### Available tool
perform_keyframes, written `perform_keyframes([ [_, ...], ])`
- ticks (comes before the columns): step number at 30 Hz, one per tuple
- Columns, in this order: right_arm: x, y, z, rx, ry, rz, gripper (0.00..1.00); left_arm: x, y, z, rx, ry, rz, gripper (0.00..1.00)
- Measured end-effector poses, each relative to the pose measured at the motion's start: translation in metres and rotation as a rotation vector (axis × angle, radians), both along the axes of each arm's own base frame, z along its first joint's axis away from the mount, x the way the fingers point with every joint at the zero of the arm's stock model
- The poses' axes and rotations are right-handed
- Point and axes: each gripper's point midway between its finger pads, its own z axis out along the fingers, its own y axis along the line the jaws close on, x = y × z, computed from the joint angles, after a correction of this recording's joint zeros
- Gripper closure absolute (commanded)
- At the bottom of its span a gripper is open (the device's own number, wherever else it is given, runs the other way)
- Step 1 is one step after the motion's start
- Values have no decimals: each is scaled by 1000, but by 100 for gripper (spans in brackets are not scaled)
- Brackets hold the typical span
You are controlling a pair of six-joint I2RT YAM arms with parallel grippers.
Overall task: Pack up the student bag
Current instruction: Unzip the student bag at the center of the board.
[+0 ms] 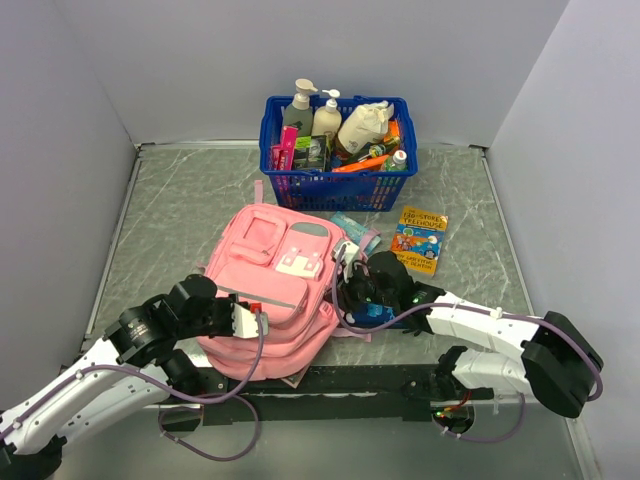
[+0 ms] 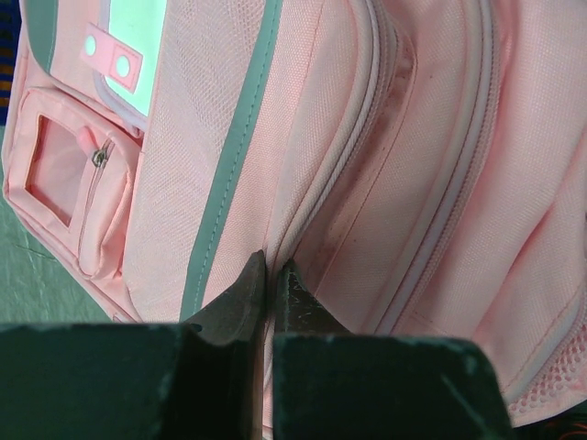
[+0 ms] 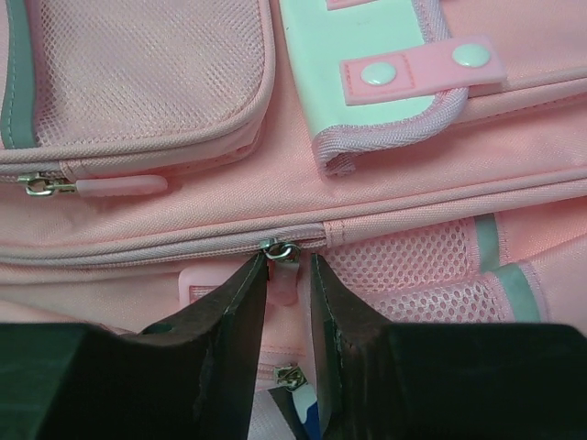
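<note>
Two jobs: left pincer (image 2: 272,268) clenched on bag (image 2: 394,137) fabric to brace it, right pincer (image 3: 287,268) straddles zip pull (image 3: 281,251), can't tell if gripping.

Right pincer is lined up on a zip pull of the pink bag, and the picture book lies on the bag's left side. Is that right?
Not quite. The picture book lies on the right side of the student bag, not the left, as the top external view shows. The rest holds: the right pincer is lined up on a zip pull of that bag.
</note>
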Motion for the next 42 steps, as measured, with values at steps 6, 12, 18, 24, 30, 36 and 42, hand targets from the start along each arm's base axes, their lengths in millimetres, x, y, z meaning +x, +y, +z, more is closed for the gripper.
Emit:
perform_keyframes([
  [6, -2, 6, -4, -3, 3, 0, 82, 0, 0, 0, -4, 5, 1, 99],
  [12, -1, 6, -4, -11, -4, -24, 99, 0, 0, 0, -6, 6, 1, 99],
  [18, 0, -5, 25, 27, -64, -68, 100, 2, -4, 3, -30, 3, 8, 99],
  [24, -8, -11, 25, 22, -52, -75, 100, 5, -7, 5, -54, 0, 24, 99],
  [30, -23, -7, 26, 20, -33, -49, 100, 7, -8, 4, -62, 4, 44, 99],
  [36, -40, 1, 34, 18, -5, -15, 100, 9, -7, 0, -60, 7, 59, 99],
  [42, -59, 15, 48, 8, 18, 35, 100, 18, -10, 2, -92, 18, 131, 99],
])
